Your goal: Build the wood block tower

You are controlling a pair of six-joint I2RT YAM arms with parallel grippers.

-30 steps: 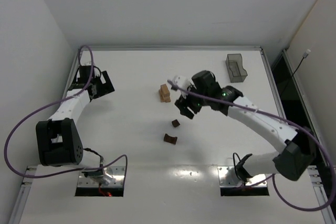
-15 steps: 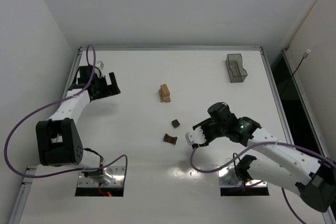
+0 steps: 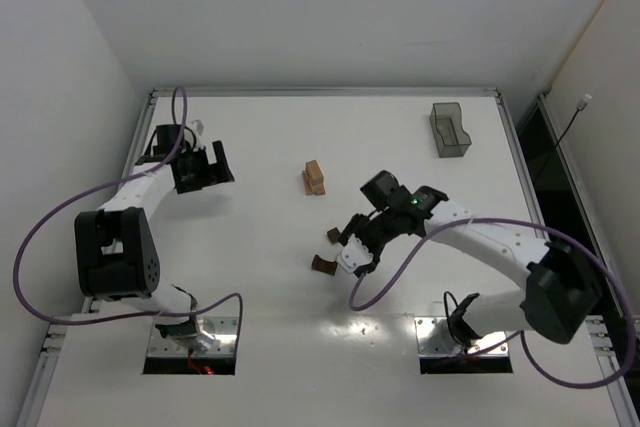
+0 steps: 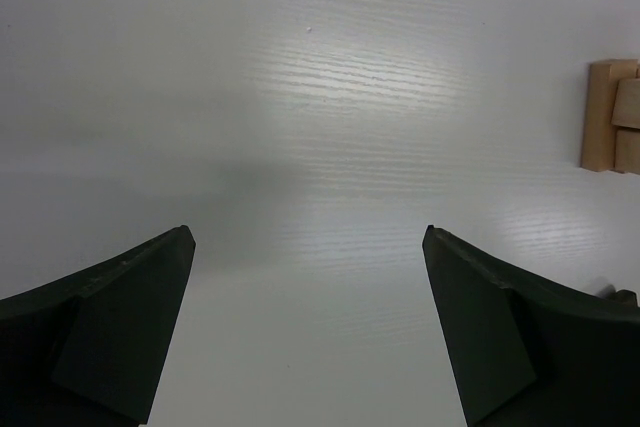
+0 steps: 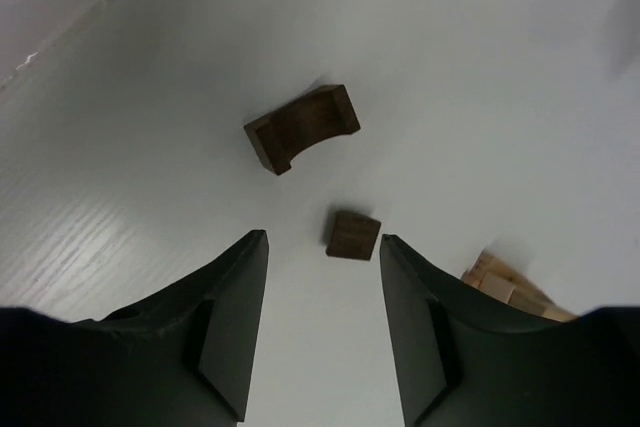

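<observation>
White table [image 3: 250, 277] carries everything. Right arm [image 3: 490, 242] reaches in from the right toward the middle. Right gripper [image 3: 356, 247] is low over the surface, jaws partway apart, nothing between them. Left arm [image 3: 135, 202] runs up the left side. Left gripper [image 3: 207, 169] points toward the centre, jaws spread wide, empty, only bare table in the gap. Clear grey bin [image 3: 449, 130] stands near the far right corner, well apart from the blocks. The wood block tower [image 3: 314, 178] is near table centre, a small light tan stack with only tan pieces visible in it, clear of both grippers. It shows at the right edge of the left wrist view and at the bottom right of the right wrist view, past the finger. Dark brown arch piece [image 3: 323, 265] lies loose on the table, nearer the bases than the tower, just beside the right gripper. Dark brown cube [image 3: 333, 235] lies loose between arch piece and tower, just off the right fingertips, not gripped.
</observation>
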